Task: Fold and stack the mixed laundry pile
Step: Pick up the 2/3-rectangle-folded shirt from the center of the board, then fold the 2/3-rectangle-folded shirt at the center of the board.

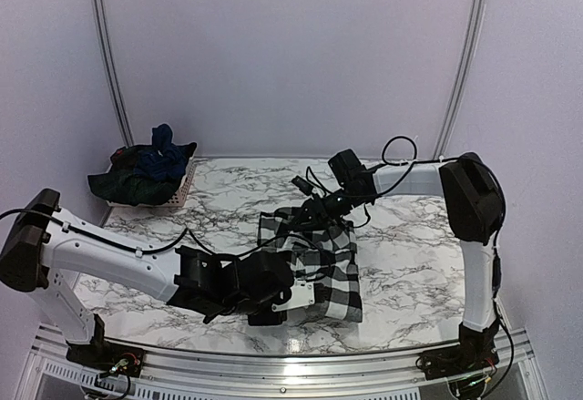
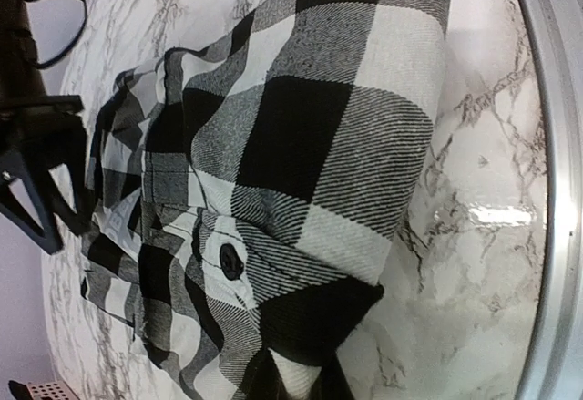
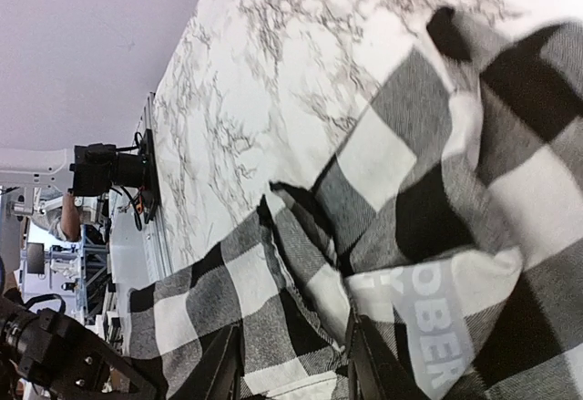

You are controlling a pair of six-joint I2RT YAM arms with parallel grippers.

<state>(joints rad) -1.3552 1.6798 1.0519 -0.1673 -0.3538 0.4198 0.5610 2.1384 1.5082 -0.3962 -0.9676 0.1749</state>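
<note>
Shirt (image 1: 328,272) lengthwise near-to-far, left fingers clamped on near edge, right fingers part open at far edge

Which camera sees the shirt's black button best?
The left wrist view: the button sits close and sharp on the checked shirt. From the top it is too small to find, and the right wrist view shows none.

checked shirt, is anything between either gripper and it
Nothing visible. The left gripper is shut on the near left edge of the checked shirt, and the right gripper has the far edge's cloth between its fingers.
</note>
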